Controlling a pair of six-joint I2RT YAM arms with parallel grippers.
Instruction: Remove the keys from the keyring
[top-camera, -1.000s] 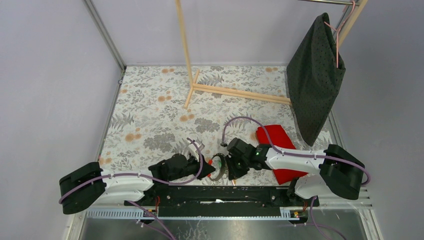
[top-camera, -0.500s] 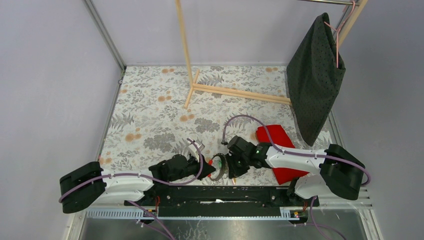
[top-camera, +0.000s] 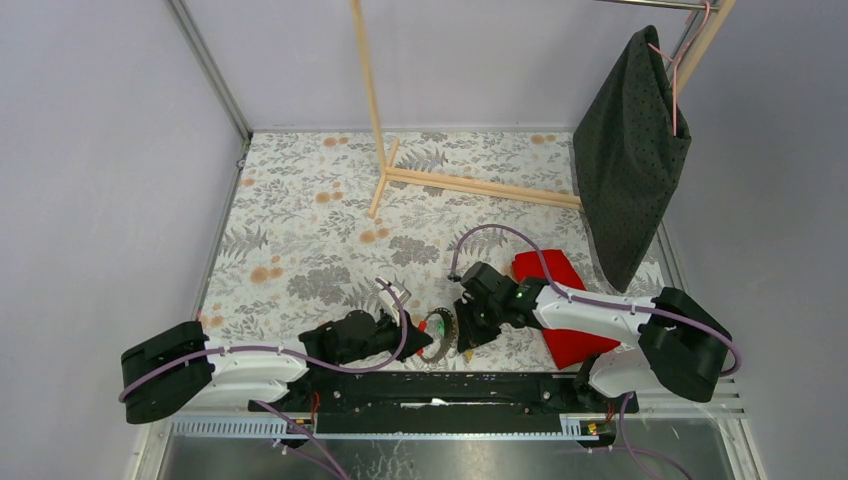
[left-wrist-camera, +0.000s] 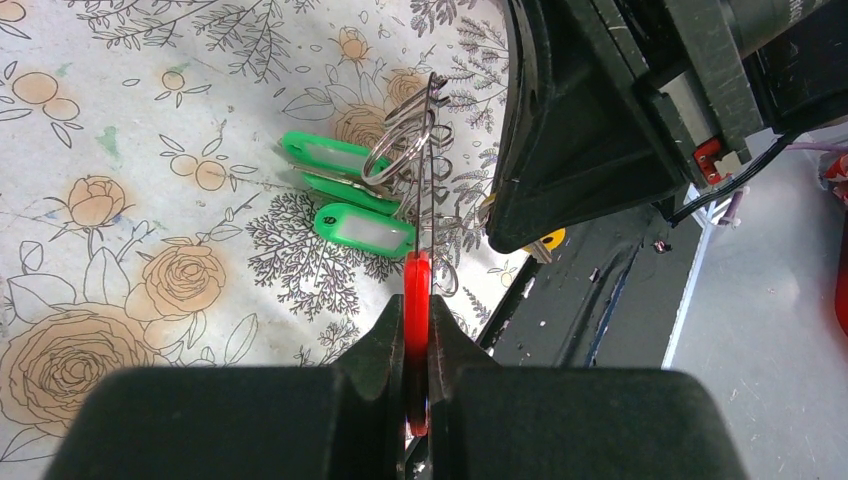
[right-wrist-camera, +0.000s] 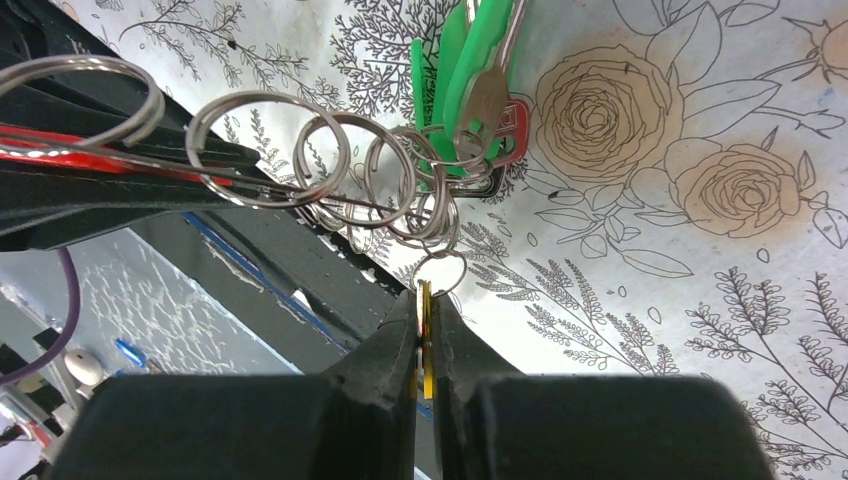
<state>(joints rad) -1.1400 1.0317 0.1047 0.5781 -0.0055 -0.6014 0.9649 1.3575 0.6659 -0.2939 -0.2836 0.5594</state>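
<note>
**Clerk:** Entry one, the keyring (top-camera: 437, 328). Where was it?

**Checker:** At the near edge of the floral table cover (top-camera: 300, 230), between the two grippers and just ahead of the black base rail (top-camera: 430, 385). From the left wrist it showed edge-on, as a thin upright wire. Several small split rings (right-wrist-camera: 268, 150) were strung along it.

**Clerk:** Entry two, the left gripper (left-wrist-camera: 418, 322).

**Checker:** Its fingers were pressed together on a flat red tag (left-wrist-camera: 417, 280) at the ring's near end. It gripped nothing else.

**Clerk:** Entry three, the right gripper (right-wrist-camera: 424, 328).

**Checker:** It was clamped on the yellow key (right-wrist-camera: 426, 300), which sat edge-on between the pads. The key hung from one small ring at the bottom of the bunch.

**Clerk:** What else was on the ring?

**Checker:** There were green tags (left-wrist-camera: 365, 228) with pale windows, two of them plain in the left wrist view. They were bunched beside a silver key (right-wrist-camera: 485, 95) and a red-headed piece (right-wrist-camera: 512, 125). I could not tell whether they rested on the cover.

**Clerk:** And the surroundings?

**Checker:**
- A red cloth (top-camera: 560, 300) lay partly under the right arm.
- A wooden rack (top-camera: 380, 150) stood at the far side.
- A dark garment (top-camera: 630, 150) hung on a pink hanger (top-camera: 672, 80) at the far right.
</note>
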